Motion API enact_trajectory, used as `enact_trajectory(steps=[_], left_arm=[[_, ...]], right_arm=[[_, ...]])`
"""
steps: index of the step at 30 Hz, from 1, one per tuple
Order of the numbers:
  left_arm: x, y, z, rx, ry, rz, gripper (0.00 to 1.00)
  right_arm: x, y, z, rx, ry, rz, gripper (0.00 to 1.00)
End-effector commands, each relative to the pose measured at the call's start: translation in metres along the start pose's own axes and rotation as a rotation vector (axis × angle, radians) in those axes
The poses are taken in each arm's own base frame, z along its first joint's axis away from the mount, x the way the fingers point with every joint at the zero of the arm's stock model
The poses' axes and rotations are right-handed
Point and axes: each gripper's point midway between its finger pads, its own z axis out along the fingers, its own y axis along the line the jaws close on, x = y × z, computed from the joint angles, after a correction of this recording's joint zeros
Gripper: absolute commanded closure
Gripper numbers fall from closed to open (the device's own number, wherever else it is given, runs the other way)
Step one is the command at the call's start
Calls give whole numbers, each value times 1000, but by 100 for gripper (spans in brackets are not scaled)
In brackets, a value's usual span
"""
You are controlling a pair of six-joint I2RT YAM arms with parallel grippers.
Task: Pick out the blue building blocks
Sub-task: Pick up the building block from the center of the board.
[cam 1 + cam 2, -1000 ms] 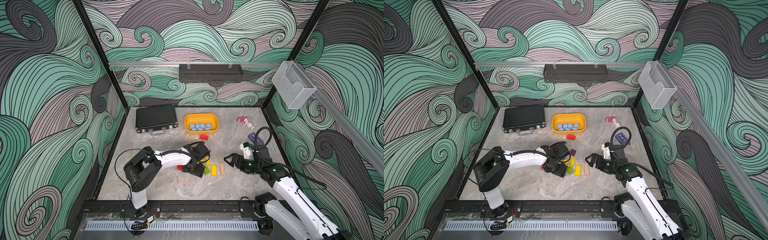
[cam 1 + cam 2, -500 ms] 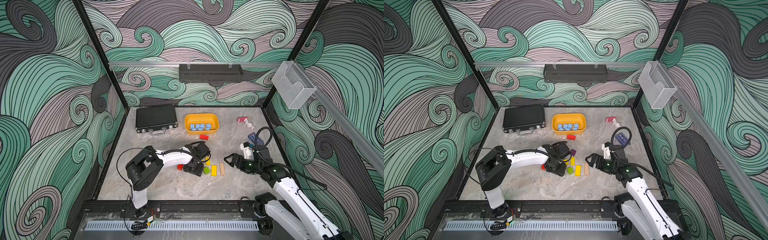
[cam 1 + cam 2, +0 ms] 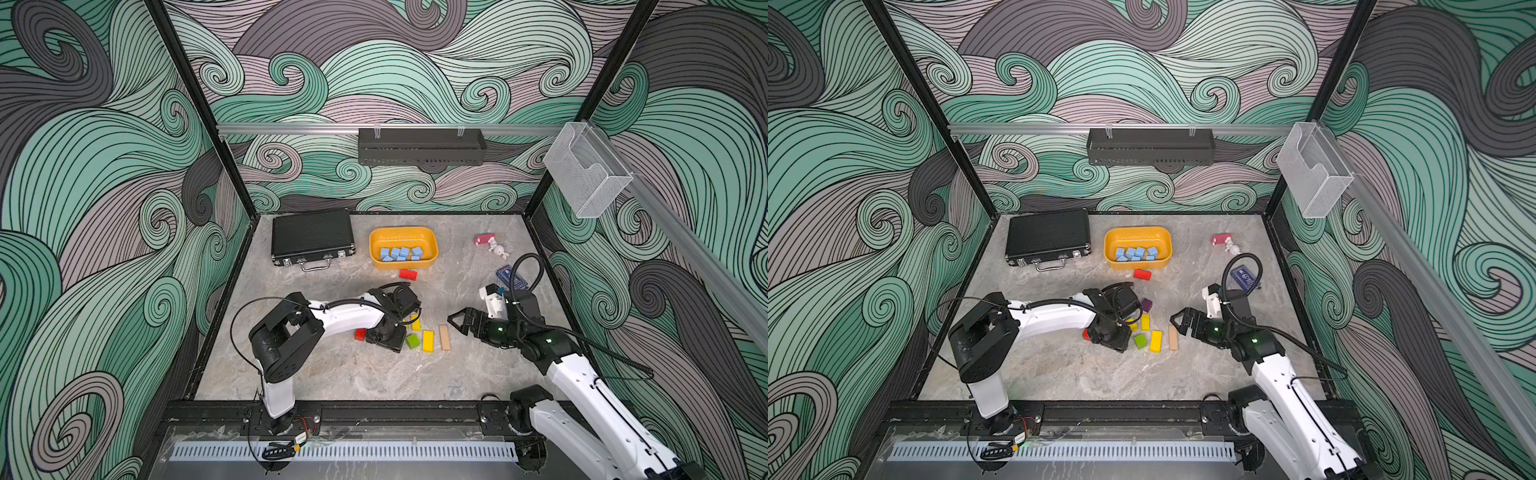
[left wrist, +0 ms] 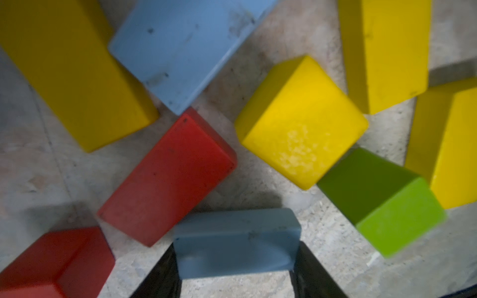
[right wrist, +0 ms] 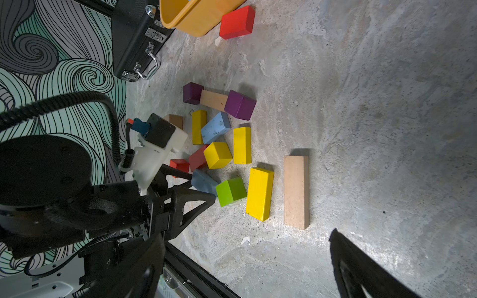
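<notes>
Low over the pile of mixed blocks, my left gripper (image 4: 236,254) is shut on a light-blue building block (image 4: 236,240), with one finger against each end of it. In the right wrist view this block (image 5: 204,182) rests on the floor beside a green cube (image 5: 231,191). A second blue bar (image 4: 180,46) lies loose among the yellow blocks a little farther on. Several more blue blocks (image 3: 401,252) sit in the yellow bin (image 3: 402,233) at the back. My right gripper (image 3: 457,322) hovers to the right of the pile, open, with nothing between its fingers.
A tan bar (image 3: 444,337), yellow blocks (image 3: 427,340), red blocks (image 4: 167,178) and purple cubes (image 5: 240,104) crowd the pile. A lone red block (image 3: 408,274) lies in front of the bin. A black case (image 3: 311,237) stands back left. A dark blue card packet (image 3: 511,278) and a pink toy (image 3: 484,239) lie back right.
The left gripper's jaws have closed in on the blue block, and the left arm has shifted slightly. The right arm has not moved.
</notes>
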Motion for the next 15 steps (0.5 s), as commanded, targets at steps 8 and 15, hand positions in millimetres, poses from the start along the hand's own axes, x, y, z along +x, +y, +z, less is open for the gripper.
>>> enact_trajectory(steps=[8,15], left_arm=[[-15,3,-65,-16,-123,36,79],[-34,10,-100,-57,-204,83,100]], right_arm=[[-26,31,-11,-51,-5,-104,0],[-38,43,-19,-51,-11,-156,0]])
